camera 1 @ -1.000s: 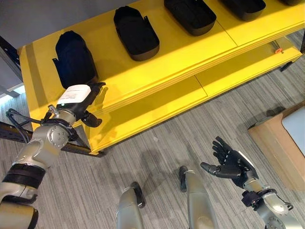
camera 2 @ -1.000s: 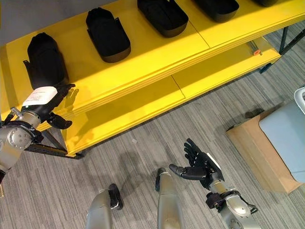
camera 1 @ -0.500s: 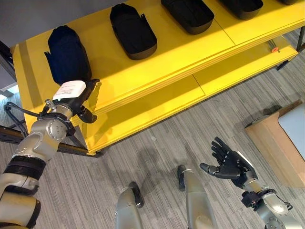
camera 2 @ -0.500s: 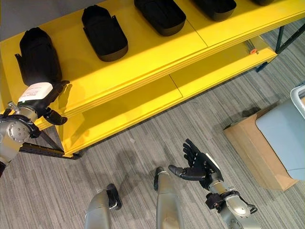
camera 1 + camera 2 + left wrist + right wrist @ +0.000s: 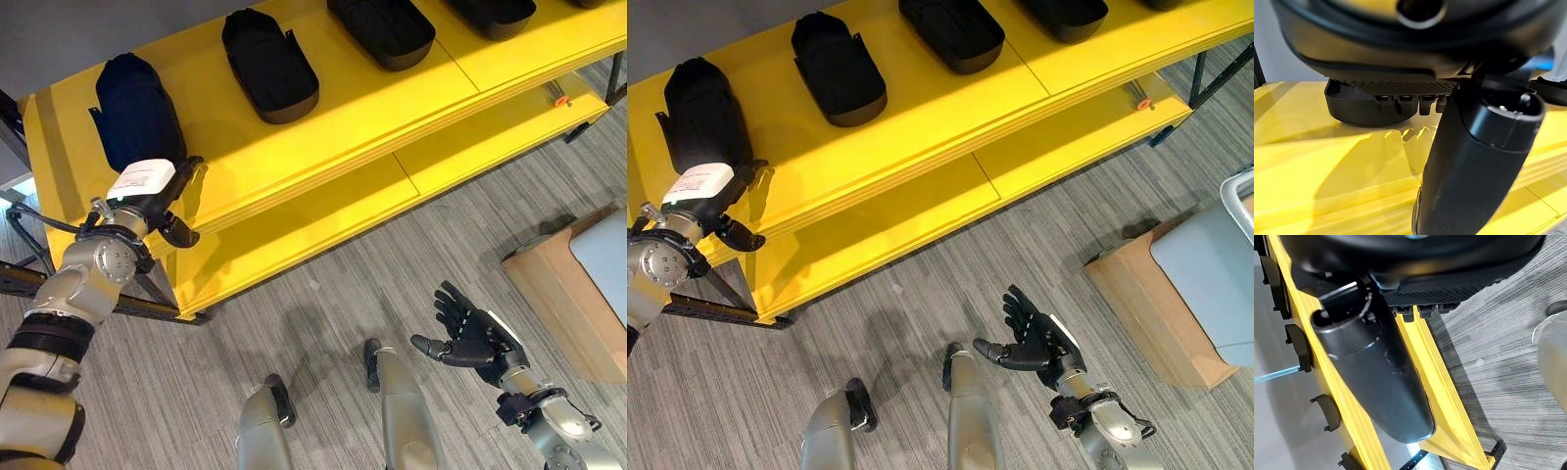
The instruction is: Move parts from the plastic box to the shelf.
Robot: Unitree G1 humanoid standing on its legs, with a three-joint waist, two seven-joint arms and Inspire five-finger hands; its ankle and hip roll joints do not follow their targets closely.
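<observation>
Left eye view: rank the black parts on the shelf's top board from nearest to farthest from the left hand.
1. Rounded part, at the shelf's left end, just beyond the left hand.
2. Second part, further right.
3. Third part, right again.
4. Fourth part, at the view's top edge.

Grey striped carpet floor (image 5: 323, 313) covers the whole near area. Right side: brown cardboard box (image 5: 1146, 299) on the floor, near corner pointing left. A pale grey-blue flat thing (image 5: 1210, 284) lies on top of it, runs out of frame to the right, can't tell what it is. White curved rim (image 5: 1242, 201) at the far right edge, just above that grey-blue surface. Small orange-red piece (image 5: 561, 100) at the far right, near a dark metal leg (image 5: 1215, 67) standing on the carpet. Plain grey wall (image 5: 88, 34) far left.
</observation>
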